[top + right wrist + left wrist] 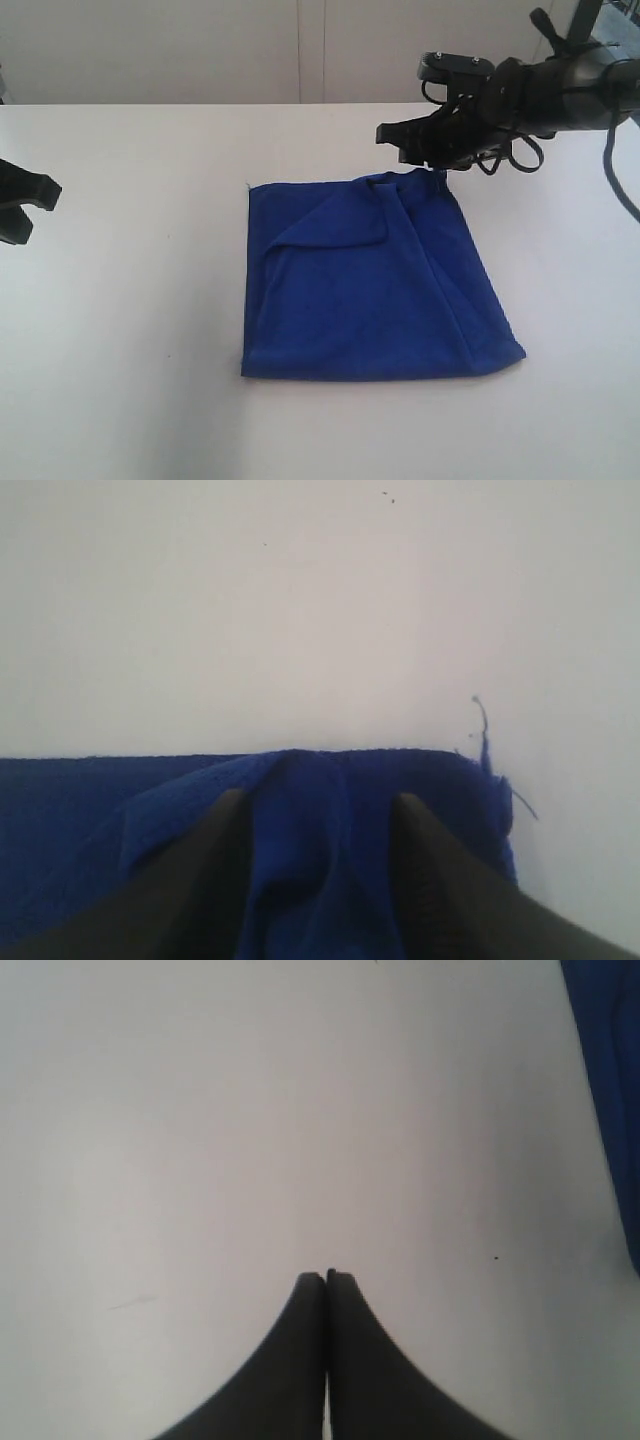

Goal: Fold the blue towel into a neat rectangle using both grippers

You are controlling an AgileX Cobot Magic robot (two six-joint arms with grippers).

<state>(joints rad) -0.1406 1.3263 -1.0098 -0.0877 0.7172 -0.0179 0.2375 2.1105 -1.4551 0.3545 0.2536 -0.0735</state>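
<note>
The blue towel [370,290] lies roughly square on the white table, with a small flap [330,225] turned over near its far edge and a long crease down its right side. My right gripper [415,150] hovers low at the towel's far right corner. In the right wrist view it [318,800] is open, its two dark fingers straddling a raised ridge of the towel [80,820] without pinching it. My left gripper [45,192] sits far to the left, well away from the cloth, and is shut [327,1276] on nothing. A strip of the towel [610,1110] shows there.
The white table [130,300] stretches bare around the towel. A pale wall [200,50] runs behind the table's far edge. A loose blue thread [483,730] sticks out of the towel's corner. Black cables [620,190] hang from the right arm.
</note>
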